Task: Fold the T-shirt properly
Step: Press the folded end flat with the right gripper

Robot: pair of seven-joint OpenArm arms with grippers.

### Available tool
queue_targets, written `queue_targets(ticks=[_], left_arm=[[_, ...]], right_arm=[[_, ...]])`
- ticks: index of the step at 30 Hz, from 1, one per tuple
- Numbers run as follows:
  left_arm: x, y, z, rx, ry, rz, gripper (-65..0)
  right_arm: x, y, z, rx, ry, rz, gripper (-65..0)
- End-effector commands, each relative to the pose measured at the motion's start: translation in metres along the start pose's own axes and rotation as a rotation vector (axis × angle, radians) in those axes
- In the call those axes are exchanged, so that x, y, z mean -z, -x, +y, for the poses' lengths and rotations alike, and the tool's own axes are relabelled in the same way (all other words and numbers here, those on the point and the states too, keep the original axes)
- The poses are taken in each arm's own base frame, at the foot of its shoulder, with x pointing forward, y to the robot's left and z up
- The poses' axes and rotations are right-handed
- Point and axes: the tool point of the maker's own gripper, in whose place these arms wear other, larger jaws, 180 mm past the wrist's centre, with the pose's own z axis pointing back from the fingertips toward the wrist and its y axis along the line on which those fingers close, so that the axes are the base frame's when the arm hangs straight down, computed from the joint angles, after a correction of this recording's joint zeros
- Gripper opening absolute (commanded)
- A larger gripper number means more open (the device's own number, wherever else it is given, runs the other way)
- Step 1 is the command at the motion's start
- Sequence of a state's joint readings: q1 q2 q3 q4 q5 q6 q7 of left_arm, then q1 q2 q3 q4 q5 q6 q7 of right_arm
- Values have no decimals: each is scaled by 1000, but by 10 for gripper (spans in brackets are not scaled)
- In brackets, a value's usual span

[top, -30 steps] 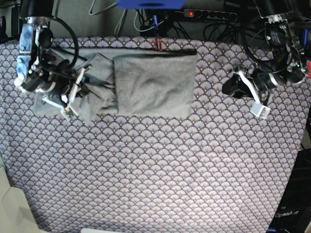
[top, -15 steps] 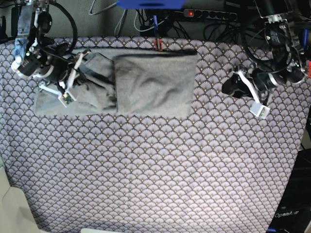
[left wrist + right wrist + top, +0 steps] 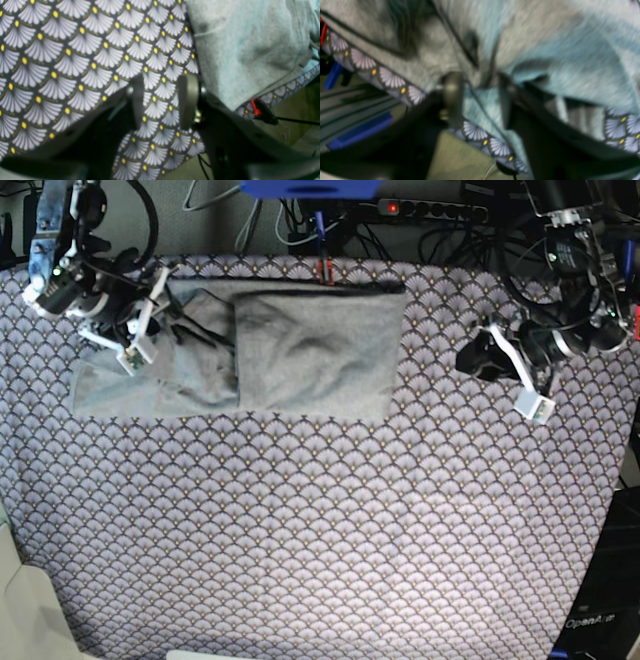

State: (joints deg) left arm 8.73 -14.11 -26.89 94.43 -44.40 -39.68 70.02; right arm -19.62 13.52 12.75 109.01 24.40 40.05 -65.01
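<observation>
**Grey shirt half-folded on patterned cloth**

Fan-scale tablecloth (image 3: pixel 320 520) covers the table. At the base view's left, the right gripper (image 3: pixel 145 320) hovers over the T-shirt (image 3: pixel 300 355), jaws parted, gripping nothing. The shirt lies along the far edge, partly folded. Far right, the left gripper (image 3: pixel 515 370) hangs clear, jaws apart, empty.

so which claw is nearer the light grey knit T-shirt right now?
Right. The right claw hangs over the light grey knit T-shirt at its sleeve end; the left claw sits apart, over bare tablecloth.
</observation>
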Motion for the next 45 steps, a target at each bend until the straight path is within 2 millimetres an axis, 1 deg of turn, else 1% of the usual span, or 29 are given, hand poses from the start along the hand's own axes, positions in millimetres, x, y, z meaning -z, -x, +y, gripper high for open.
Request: queue_targets(ticks=[1,2,4,8,10,11,13,15,16,18,21,25,26,27,31,36,38,41,45], left_arm=[[-4,-13,0,19,5,-44,-423],[-4,-13,0,19,5,-44,-423],[-4,-12,0,19,6,-43,-423],[-4,-12,0,19,3,-39,-423],[-4,-12,0,19,3,-39,-423],[-4,-12,0,19,3,-39,-423],[-4,-12,0,19,6,-41,-423],[-4,-12,0,19,6,-41,-423],[-4,-12,-1,18,7,-42,-423],[-4,-13,0,19,7,-43,-423],[-4,-14,-1,20,7,-47,-423],[-4,-15,0,21,5,-46,-423],[-4,-15,0,22,4,-47,-423],[-4,-15,0,22,4,-47,-423],[-4,-15,0,22,4,-47,-423],[-4,-16,0,23,5,-49,-423],[-4,-16,0,23,4,-48,-423],[-4,-16,0,23,4,-48,-423],[-4,-17,0,23,5,-52,-423]], right_arm=[[-5,-6,-3,-9,8,-27,-319],[-5,-5,-4,-9,9,-23,-296],[-7,-4,-8,-2,21,-24,-279],[-28,3,-49,77,139,-43,-279],[-45,6,-75,108,218,-57,-278],[-54,4,-90,114,259,-68,-278],[-71,8,-113,134,328,-52,-277],[-84,14,-129,155,378,-24,-277],[-87,16,-132,164,389,-17,-277],[-89,15,-135,171,397,-15,-277],[-85,15,-130,175,382,-18,-277],[-65,13,-116,206,319,-28,-274],[-56,10,-112,212,294,-30,-263],[-49,11,-110,228,273,-26,-248],[-29,15,-113,296,221,-20,-210],[-12,12,-122,355,180,-23,-208],[-6,14,-124,377,163,-16,-208],[2,13,-124,394,141,-11,-208],[5,10,-122,402,130,-18,-208]])
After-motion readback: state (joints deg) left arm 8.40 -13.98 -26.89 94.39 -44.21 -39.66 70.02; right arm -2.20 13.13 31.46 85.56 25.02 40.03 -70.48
